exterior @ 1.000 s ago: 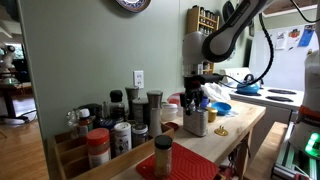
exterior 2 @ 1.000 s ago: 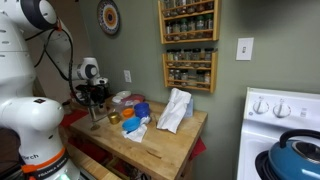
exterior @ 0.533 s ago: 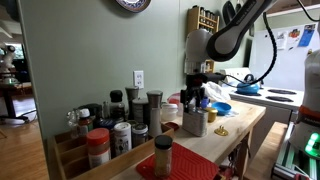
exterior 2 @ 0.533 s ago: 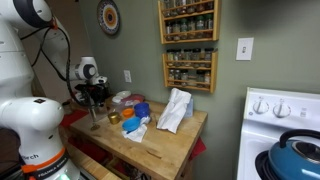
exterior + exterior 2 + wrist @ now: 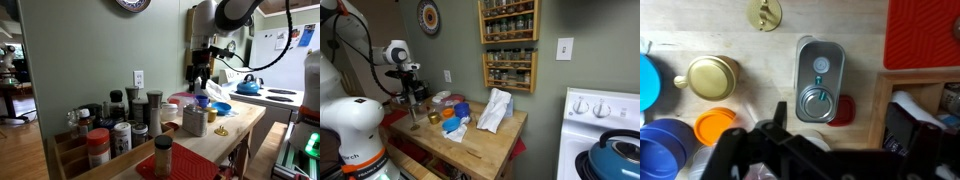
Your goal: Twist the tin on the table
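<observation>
The tin point(image 5: 195, 120) is a dull silver metal tin standing upright on the pale wood table point(image 5: 240, 125). In the wrist view the tin point(image 5: 818, 80) shows from above, with a round cap on its top. My gripper point(image 5: 201, 78) hangs a good way above it, open and touching nothing. In the wrist view the gripper point(image 5: 810, 140) is a dark shape along the bottom edge, and nothing sits between its fingers. In the exterior view from the stove side, the gripper point(image 5: 408, 92) hangs above the tin point(image 5: 416, 117).
Beside the tin are a red lid point(image 5: 841, 111), a gold-lidded jar point(image 5: 708, 77), an orange lid point(image 5: 715, 125) and a blue bowl point(image 5: 218, 108). Several jars point(image 5: 115, 125) crowd one end. A red mat point(image 5: 925, 30), a white cloth point(image 5: 495, 110) and a stove point(image 5: 605, 120) lie nearby.
The gripper has let go of the tin, opened and risen straight up. The tin stays standing on the table.
</observation>
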You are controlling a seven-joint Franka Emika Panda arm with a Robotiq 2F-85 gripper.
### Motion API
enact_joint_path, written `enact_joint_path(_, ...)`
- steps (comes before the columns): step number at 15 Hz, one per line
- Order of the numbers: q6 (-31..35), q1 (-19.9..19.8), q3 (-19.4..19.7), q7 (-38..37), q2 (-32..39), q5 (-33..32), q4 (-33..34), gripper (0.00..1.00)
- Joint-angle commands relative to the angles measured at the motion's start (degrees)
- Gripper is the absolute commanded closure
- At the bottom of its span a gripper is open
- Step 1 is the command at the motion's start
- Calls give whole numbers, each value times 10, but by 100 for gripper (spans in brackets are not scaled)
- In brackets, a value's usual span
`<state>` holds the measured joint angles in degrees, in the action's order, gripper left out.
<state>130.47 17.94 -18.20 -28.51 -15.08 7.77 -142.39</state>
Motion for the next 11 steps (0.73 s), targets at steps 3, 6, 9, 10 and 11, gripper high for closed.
enact_joint_path(3, -122, 8, -13, 30, -112, 8, 15, 0)
enact_joint_path(6, -119, -2, -22, 22, -108, 5, 24, 0)
enact_joint_path(9, -123, -2, -24, 23, -118, 5, 25, 0)
enact_joint_path(10, -123, -2, -24, 23, -117, 5, 25, 0)
enact_joint_path(11, -123, -2, -24, 24, -117, 5, 25, 0)
